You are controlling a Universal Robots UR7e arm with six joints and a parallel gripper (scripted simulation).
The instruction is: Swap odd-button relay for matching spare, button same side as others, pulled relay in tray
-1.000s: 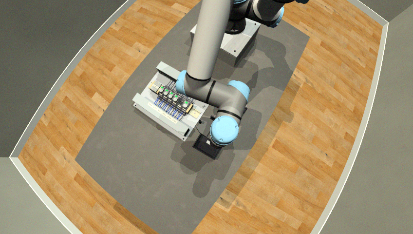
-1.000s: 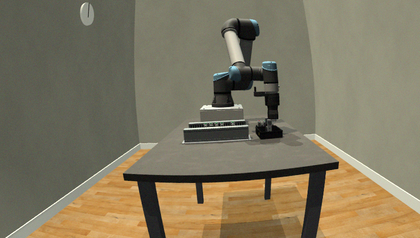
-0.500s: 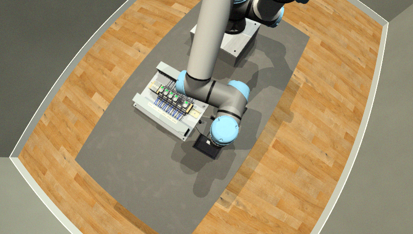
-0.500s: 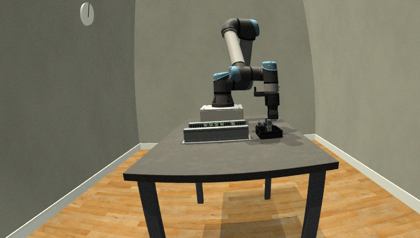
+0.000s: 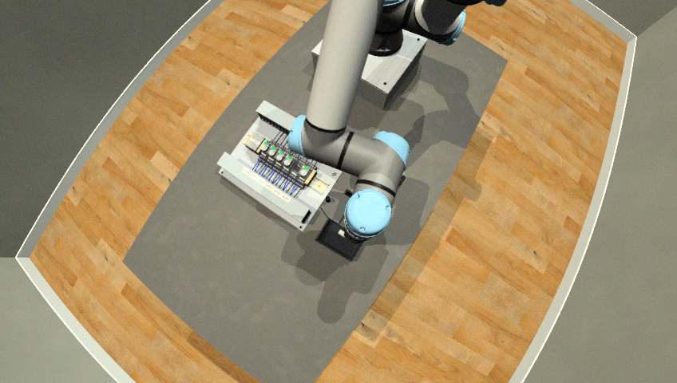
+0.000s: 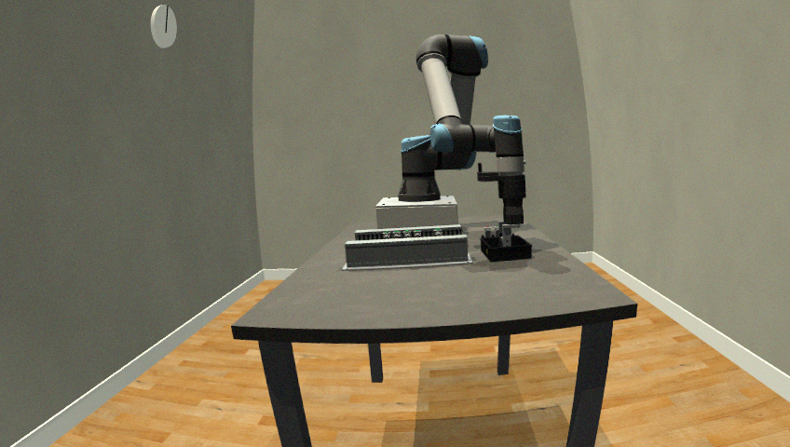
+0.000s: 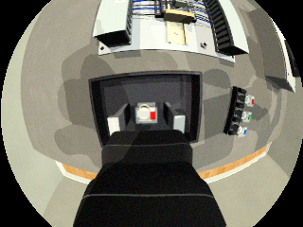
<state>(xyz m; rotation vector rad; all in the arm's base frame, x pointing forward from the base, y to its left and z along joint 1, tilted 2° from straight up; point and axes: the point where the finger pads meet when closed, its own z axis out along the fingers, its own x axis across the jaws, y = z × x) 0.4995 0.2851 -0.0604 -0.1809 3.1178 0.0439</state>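
Wrist view, claw fully open and gripping nothing, red-button relay between its fingers and apart from them, inside black tray, three spares with red, green and blue buttons in black rack beside the tray.

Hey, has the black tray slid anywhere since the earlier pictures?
No. In the top view, the black tray sits just as before, beside the same corner of the relay panel.
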